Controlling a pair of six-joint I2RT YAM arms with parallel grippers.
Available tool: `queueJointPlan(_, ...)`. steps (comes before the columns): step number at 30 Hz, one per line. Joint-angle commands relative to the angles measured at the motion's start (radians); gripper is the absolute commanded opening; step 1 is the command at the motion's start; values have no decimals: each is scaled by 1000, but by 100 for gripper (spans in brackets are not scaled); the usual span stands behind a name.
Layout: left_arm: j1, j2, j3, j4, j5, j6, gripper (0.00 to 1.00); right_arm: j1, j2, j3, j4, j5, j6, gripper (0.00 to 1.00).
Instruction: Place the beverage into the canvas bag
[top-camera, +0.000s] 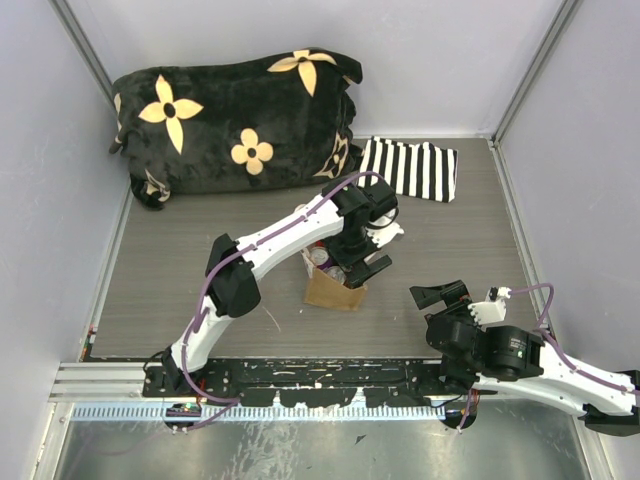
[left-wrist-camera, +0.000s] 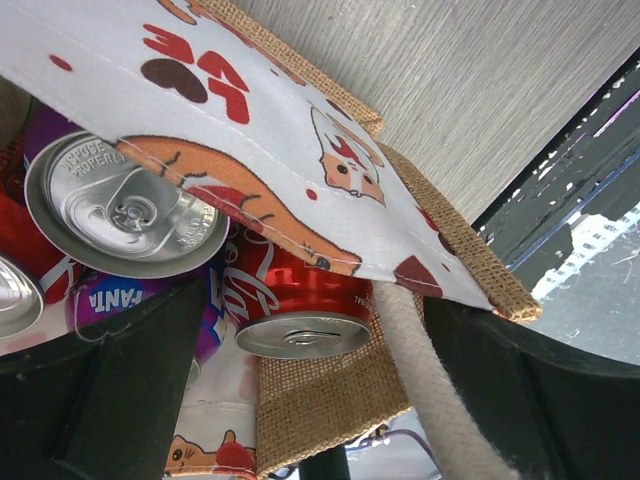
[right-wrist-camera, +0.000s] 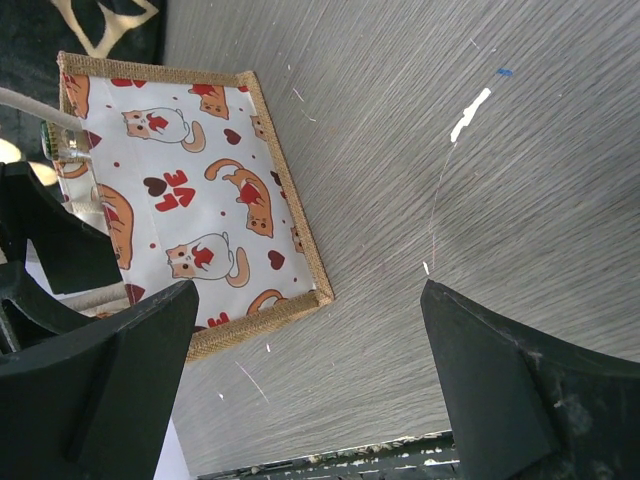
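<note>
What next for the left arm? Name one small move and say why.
Probably lift the left gripper straight up, clear of the canvas bag. Its fingers stand open, the red can already lies inside, and a cream rope handle runs between the fingers, so a slow vertical rise looks least likely to snag it.

Left hand (top-camera: 362, 255) over canvas bag (top-camera: 335, 290) mouth, cans (left-wrist-camera: 125, 205) crowd inside (little slack); table (right-wrist-camera: 480, 200) bare beside right hand (top-camera: 466, 297).

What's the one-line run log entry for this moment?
left gripper: open over canvas bag | cans in bag | right gripper: open, clear of bag
</note>
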Motion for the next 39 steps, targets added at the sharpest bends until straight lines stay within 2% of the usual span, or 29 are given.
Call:
queueJointPlan(1, -35, -32, 19, -34, 38, -7, 98, 3, -7, -2, -89, -31, 8, 100)
queueJointPlan(9, -71, -67, 34, -24, 31, -4, 99, 3, 5, 5, -89, -35, 8, 100)
queueJointPlan(20, -77, -81, 16, -24, 16, 6, 81, 3, 15, 18, -89, -34, 4, 100)
queueJointPlan(25, -76, -87, 3, -22, 0, 11, 67, 4, 15, 17, -88, -34, 2, 100)
queueJointPlan(28, -77, -86, -1, -19, -7, 14, 66, 3, 14, 18, -87, -34, 3, 100)
queueJointPlan(31, -76, -83, -1, -14, -18, 17, 69, 3, 16, 18, -87, -34, 3, 100)
queueJointPlan(37, -78, -74, 10, -3, -37, 26, 96, 3, 16, 16, -87, -34, 4, 100)
queueJointPlan(38, -78, -74, 13, 0, -37, 27, 99, 4, 16, 16, -87, -33, 4, 100)
queueJointPlan(39, -78, -74, 13, 1, -40, 28, 98, 3, 16, 16, -87, -32, 4, 100)
